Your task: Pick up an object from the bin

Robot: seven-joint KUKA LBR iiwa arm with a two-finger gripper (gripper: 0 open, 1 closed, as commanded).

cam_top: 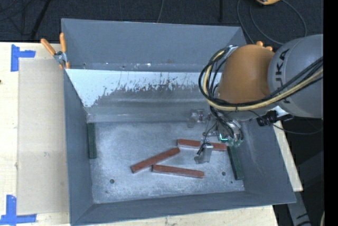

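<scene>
The gripper [204,154] hangs at four o'clock on the floor of the grey bin [105,114], its tip over a reddish-brown flat bar [187,142]. Whether it is open or closed cannot be told. A slanted bar [155,160] and a level bar [178,170] lie toward its eight o'clock.

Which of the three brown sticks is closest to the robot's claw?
The rightmost brown stick, right at the gripper; the tilted stick and front stick lie farther left.

The gripper [204,153] hides, it seems, part of the upper brown stick [187,142].
</scene>
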